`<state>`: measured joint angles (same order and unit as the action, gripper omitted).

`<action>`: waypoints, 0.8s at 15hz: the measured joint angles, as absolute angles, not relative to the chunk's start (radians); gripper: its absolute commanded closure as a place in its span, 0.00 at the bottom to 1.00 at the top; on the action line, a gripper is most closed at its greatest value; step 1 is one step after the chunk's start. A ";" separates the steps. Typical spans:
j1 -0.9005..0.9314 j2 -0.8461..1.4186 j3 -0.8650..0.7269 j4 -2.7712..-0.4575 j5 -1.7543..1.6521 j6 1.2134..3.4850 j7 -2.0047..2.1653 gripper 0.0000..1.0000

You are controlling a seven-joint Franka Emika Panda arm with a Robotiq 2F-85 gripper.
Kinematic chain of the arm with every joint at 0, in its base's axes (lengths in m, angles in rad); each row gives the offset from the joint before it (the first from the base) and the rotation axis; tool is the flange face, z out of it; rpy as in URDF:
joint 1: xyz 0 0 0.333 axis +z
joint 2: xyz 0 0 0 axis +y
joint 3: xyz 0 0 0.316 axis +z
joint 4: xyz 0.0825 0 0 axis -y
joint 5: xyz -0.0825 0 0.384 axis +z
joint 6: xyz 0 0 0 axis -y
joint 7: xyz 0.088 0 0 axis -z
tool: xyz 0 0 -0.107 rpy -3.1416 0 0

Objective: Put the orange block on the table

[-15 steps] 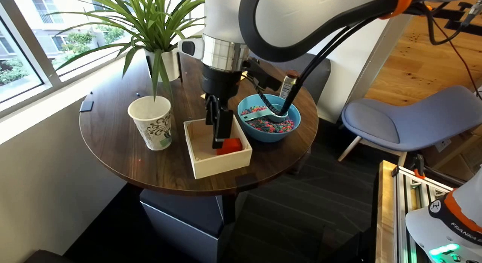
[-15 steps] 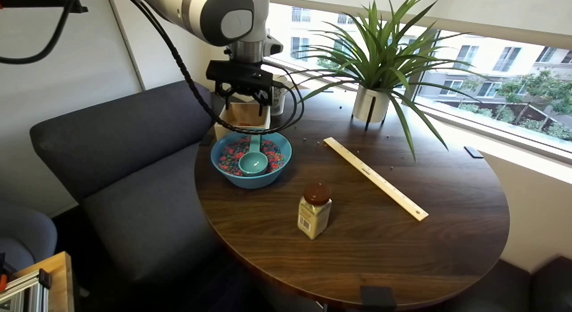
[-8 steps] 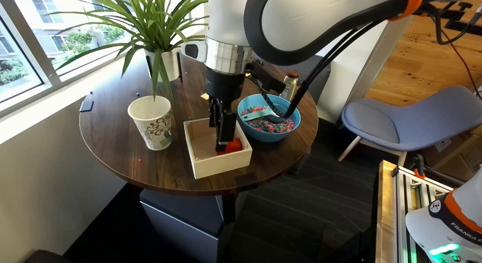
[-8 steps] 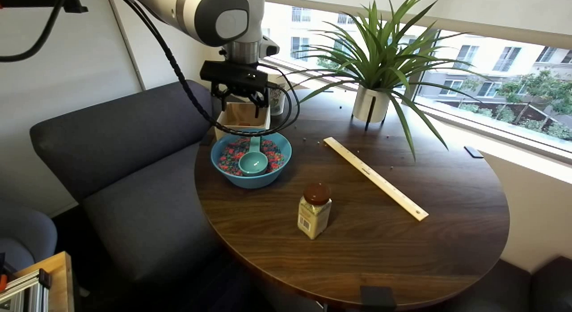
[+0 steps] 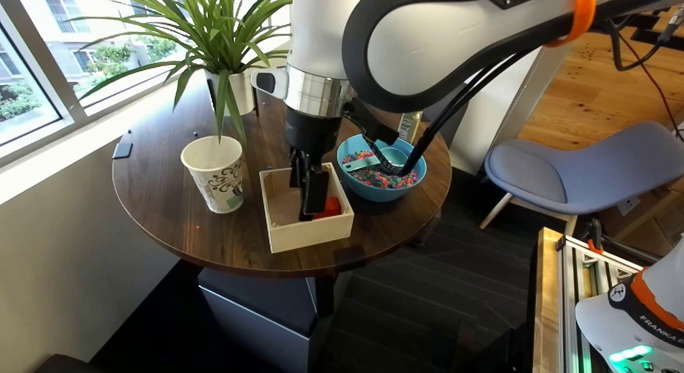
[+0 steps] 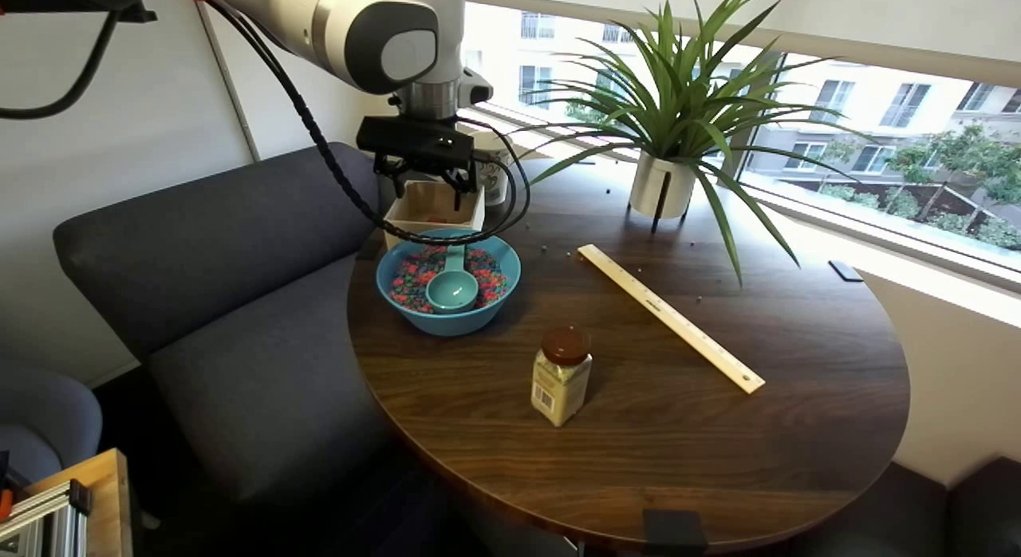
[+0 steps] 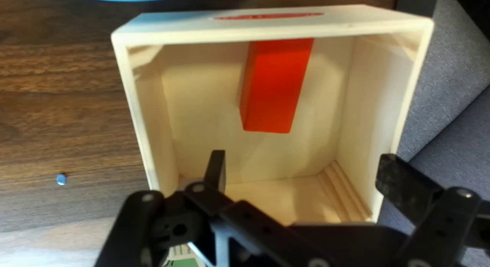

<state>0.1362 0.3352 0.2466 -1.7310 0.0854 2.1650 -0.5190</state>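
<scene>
Cream box slightly off earlier spot, gripper fingers apart, orange block part-hidden in an exterior view

I'd call this an office lounge corner: cushioned grey seating, a blue-grey shell chair, and a round wood-grain table beside the window, a leafy potted plant standing on it.
</scene>
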 measured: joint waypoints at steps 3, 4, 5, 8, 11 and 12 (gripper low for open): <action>0.136 0.338 0.247 -1.728 0.086 2.155 -0.511 0.00; 0.134 0.339 0.246 -1.724 0.088 2.145 -0.511 0.00; 0.132 0.339 0.245 -1.717 0.088 2.127 -0.511 0.00; 0.122 0.343 0.242 -1.687 0.095 2.054 -0.513 0.00; 0.115 0.350 0.242 -1.666 0.102 2.033 -0.515 0.00; 0.115 0.355 0.242 -1.662 0.103 2.033 -0.515 0.00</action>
<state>0.1149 0.3548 0.2419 -1.6619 0.1027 2.0331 -0.5153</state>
